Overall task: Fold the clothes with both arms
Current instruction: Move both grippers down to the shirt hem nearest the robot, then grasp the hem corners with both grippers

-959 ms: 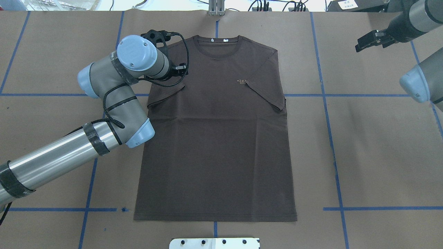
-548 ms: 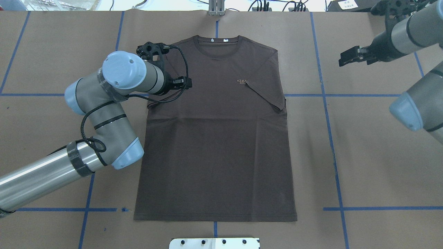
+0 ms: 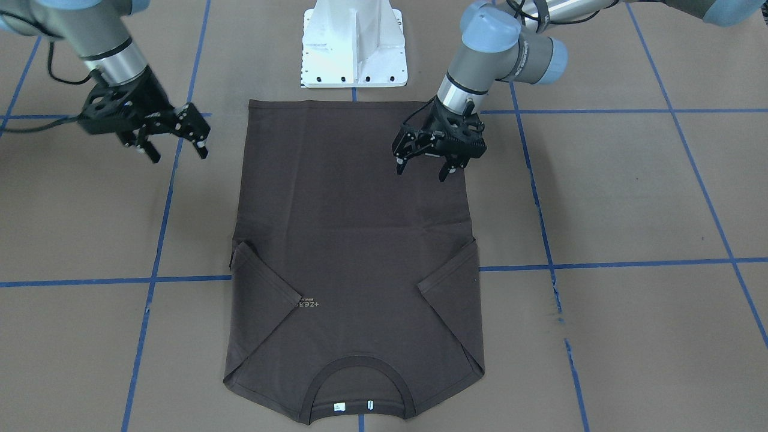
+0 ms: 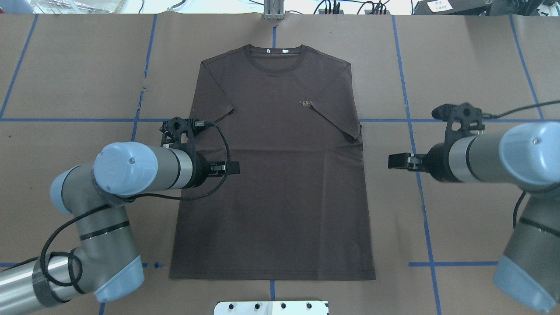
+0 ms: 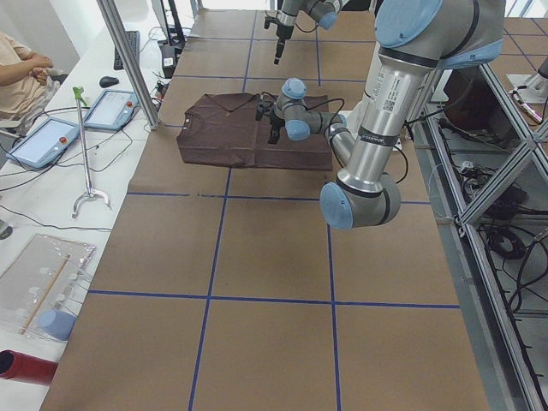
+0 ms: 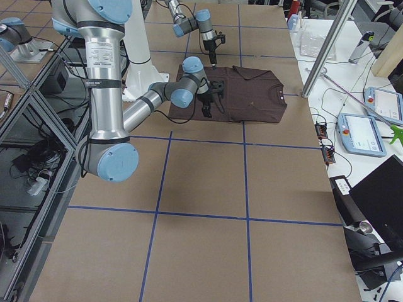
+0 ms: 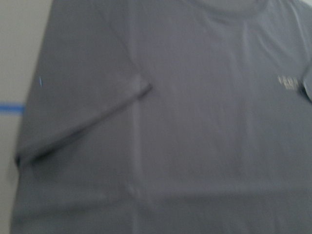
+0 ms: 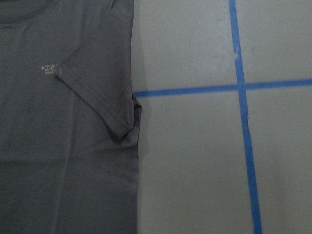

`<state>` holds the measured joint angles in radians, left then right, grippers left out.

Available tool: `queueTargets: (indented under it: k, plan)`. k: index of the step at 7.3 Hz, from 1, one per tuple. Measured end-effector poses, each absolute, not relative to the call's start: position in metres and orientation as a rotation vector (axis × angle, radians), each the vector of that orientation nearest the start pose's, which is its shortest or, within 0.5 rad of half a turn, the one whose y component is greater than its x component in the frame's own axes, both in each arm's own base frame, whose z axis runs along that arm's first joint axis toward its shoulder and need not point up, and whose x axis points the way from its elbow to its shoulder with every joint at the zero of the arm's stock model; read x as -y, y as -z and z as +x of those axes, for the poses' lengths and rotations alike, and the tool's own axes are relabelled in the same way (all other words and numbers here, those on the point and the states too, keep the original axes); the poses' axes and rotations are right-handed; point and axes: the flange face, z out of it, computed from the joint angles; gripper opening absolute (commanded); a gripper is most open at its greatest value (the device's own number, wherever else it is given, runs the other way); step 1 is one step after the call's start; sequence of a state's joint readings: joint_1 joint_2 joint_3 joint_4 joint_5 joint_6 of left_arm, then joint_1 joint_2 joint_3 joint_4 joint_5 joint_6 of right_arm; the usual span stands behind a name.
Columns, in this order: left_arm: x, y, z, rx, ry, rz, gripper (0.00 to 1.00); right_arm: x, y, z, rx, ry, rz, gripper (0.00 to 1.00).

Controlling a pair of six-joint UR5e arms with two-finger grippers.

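The clothes are one dark brown T-shirt (image 4: pixel 271 183) lying flat on the table with its collar (image 4: pixel 273 54) at the far side. Both sleeves are folded in over the chest. My left gripper (image 3: pixel 421 173) hangs open and empty over the shirt's left side, about halfway down the body (image 4: pixel 231 166). My right gripper (image 3: pixel 179 155) is open and empty too. It hovers over bare table just off the shirt's right edge (image 4: pixel 396 161). The left wrist view shows the folded left sleeve (image 7: pixel 87 122); the right wrist view shows the right sleeve (image 8: pixel 92 97) and the shirt's edge.
Brown paper with blue tape lines (image 4: pixel 413 144) covers the table. The white base pedestal (image 3: pixel 354 48) stands at the near hem. A metal pole (image 5: pixel 128 60), tablets and a seated person (image 5: pixel 21 73) are beyond the far table edge.
My left gripper has drawn back from the shirt's left shoulder to its mid-left side. The right gripper has come in from the far right corner to beside the shirt's right edge.
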<state>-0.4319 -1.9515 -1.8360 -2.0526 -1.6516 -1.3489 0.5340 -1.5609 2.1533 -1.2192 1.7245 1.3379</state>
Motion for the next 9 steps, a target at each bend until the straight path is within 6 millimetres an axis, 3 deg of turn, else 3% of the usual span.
queueTargets:
  k: [2, 3, 4, 6, 7, 9]
  plan:
    - [0.309, -0.293, 0.479, -1.097, 0.145, 0.243, 0.94, 0.255, -0.347, -0.396, 0.923, -0.281, 0.217, 0.90]
    - [0.283, -0.305, 0.470, -1.092, 0.152, 0.198, 0.67, 0.222, -0.345, -0.411, 0.937, -0.317, 0.209, 0.90]
    - [0.255, -0.318, 0.468, -1.080, 0.181, 0.140, 0.54, 0.200, -0.342, -0.419, 0.953, -0.343, 0.195, 0.90]
    - [0.203, -0.334, 0.483, -1.037, 0.258, 0.040, 0.51, 0.180, -0.343, -0.424, 0.960, -0.356, 0.186, 0.91]
    - [0.186, -0.339, 0.490, -1.014, 0.273, 0.011, 0.51, 0.176, -0.343, -0.425, 0.961, -0.356, 0.187, 0.91]
    - [0.176, -0.344, 0.494, -0.987, 0.278, -0.005, 0.51, 0.174, -0.343, -0.426, 0.962, -0.357, 0.194, 0.92]
